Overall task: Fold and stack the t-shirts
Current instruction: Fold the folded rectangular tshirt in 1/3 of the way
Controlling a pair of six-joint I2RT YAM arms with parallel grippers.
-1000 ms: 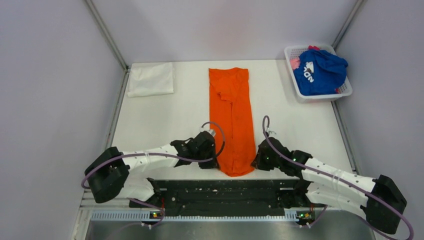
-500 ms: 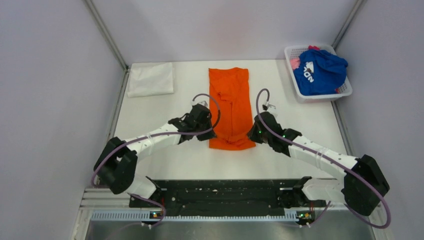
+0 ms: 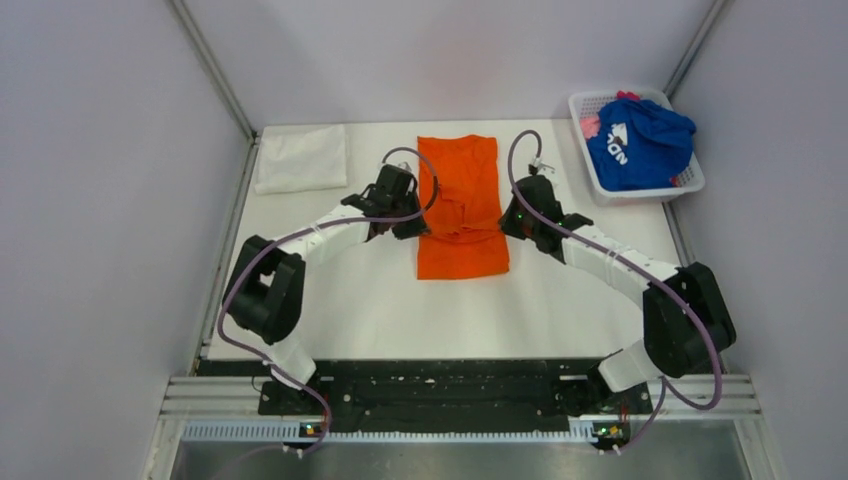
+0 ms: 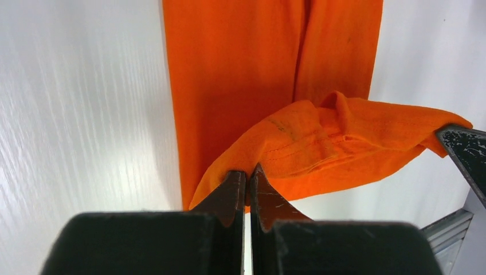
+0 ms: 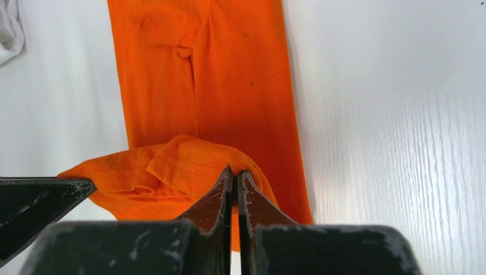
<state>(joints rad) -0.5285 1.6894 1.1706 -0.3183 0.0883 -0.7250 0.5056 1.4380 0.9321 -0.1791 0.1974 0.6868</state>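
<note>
Orange t-shirt [image 3: 460,258] lying as a narrow strip at the middle of the table [image 3: 340,300], its near end doubled over the rest. The left gripper [image 4: 247,179] and right gripper [image 5: 234,175] each have their fingers pressed together on a corner of the raised hem, one at either edge. Blue t-shirt [image 3: 640,145] and pink t-shirt [image 3: 590,125] sit in the basket [image 3: 692,186] at the far right corner; a folded white cloth [image 3: 302,158] lies far left.

One orange t-shirt [image 3: 460,240], one blue t-shirt [image 3: 645,145], one pink t-shirt [image 3: 590,126], one basket [image 3: 645,192], one cloth [image 3: 302,158].
</note>
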